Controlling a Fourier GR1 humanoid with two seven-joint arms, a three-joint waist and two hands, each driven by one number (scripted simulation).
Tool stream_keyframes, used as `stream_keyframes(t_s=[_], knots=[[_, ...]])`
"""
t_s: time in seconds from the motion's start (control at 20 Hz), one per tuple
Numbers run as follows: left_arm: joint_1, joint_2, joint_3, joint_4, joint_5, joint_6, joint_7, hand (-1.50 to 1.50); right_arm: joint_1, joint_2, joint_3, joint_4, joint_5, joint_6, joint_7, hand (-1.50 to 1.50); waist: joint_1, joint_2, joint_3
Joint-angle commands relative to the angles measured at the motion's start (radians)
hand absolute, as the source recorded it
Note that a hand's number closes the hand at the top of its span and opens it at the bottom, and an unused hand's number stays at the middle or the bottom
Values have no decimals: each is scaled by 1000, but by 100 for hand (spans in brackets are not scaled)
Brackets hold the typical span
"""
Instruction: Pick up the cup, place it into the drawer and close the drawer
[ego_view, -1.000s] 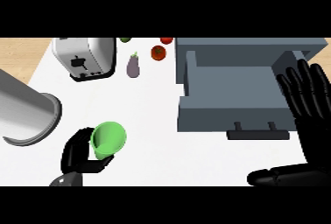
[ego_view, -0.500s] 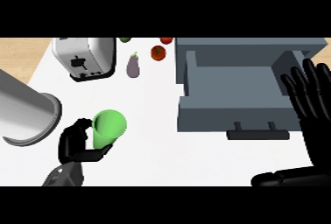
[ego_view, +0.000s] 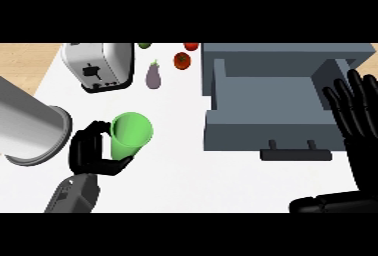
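Note:
A green cup (ego_view: 131, 132) is held above the white counter at the left, its open mouth facing up towards me. My left hand (ego_view: 92, 152) curls round its lower left side, fingers and thumb wrapped on it. The grey drawer (ego_view: 221, 125) stands pulled open at the right, its inside bare, with a dark handle (ego_view: 295, 152) on its front. The cup is well left of the drawer. My right hand (ego_view: 358, 110) rests at the right edge beside the drawer, fingers straight and pointing up.
A large metal pot (ego_view: 26, 127) lies at the far left, close to my left hand. A toaster (ego_view: 100, 65) stands at the back left, with an aubergine (ego_view: 153, 75) and a tomato (ego_view: 181, 60) just left of the drawer.
My left hand has lifted the cup and carried it up and to the right, nearer the drawer. The cup has turned more upright. The right hand stayed put.

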Motion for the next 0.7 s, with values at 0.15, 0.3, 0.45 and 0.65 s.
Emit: stream_keyframes(t_s=[0.15, 0.3, 0.45, 0.65], knots=[[-58, -28, -77, -311, 37, 38, 282, 150, -14, -19, -45, 7, -39, 2, 22, -150, 1, -2, 0], [-56, -101, -135, -439, 48, 131, 373, 150, -93, -36, -61, 36, -62, -11, 70, -150, 4, -1, 0], [-39, -79, -132, -598, 76, 151, 517, 150, 16, -21, -26, -70, -46, 1, 74, -150, 0, -2, 0], [-187, -103, -149, -542, 50, 232, 566, 150, 4, 5, 12, -45, 15, -19, 33, -150, -9, 2, 0]])
